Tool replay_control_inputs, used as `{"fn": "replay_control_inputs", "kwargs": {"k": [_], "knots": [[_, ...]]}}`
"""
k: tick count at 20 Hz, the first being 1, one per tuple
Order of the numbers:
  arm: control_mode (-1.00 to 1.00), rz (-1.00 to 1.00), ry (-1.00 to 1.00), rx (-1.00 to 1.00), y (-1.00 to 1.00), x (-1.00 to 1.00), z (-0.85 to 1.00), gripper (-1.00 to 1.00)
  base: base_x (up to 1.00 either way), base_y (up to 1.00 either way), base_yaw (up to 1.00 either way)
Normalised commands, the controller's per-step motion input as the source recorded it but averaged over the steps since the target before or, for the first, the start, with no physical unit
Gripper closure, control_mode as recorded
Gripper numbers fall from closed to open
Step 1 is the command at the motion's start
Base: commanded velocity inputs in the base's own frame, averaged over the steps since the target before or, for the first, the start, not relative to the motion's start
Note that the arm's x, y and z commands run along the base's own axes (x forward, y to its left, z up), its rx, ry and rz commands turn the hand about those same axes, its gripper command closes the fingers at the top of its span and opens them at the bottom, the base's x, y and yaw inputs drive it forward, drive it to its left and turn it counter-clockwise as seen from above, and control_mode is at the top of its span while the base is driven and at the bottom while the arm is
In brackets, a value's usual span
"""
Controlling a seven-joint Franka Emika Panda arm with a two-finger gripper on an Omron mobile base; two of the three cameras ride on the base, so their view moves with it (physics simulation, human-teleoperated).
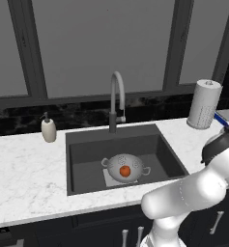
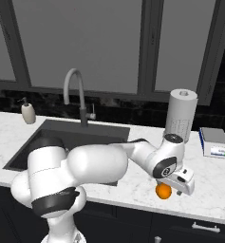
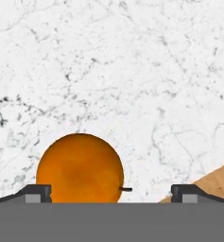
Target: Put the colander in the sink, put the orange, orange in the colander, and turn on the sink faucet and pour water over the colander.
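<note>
Seen from the hand camera, the gripper (image 3: 111,194) hangs over the white marble counter (image 3: 132,71) with its jaws spread wide and nothing between them gripped. The brighter orange (image 3: 79,168) sits on the counter just past the tips, off-centre toward the left finger (image 3: 35,193) at about eleven o'clock; being round, it has no long axis to line up with. A shift toward that side looks needed before closing. Farther off, at ten o'clock from the hand, the colander (image 1: 125,167) rests in the sink (image 1: 87,159) with the darker orange (image 1: 125,171) inside, under the faucet (image 1: 116,99).
</note>
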Motion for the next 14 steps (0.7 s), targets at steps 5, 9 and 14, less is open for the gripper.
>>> {"fn": "replay_control_inputs", "kwargs": {"k": [5,9,14], "knots": [[-1.00,0.00,-0.02,0.08,0.13,0.00,-0.06,-1.00,0.00,0.00,0.00],[-1.00,-0.02,0.00,0.03,0.39,0.00,0.00,-1.00,0.00,0.00,0.00],[-1.00,-0.05,0.00,0.00,0.50,0.00,0.00,-1.00,0.00,0.00,0.00]]}}
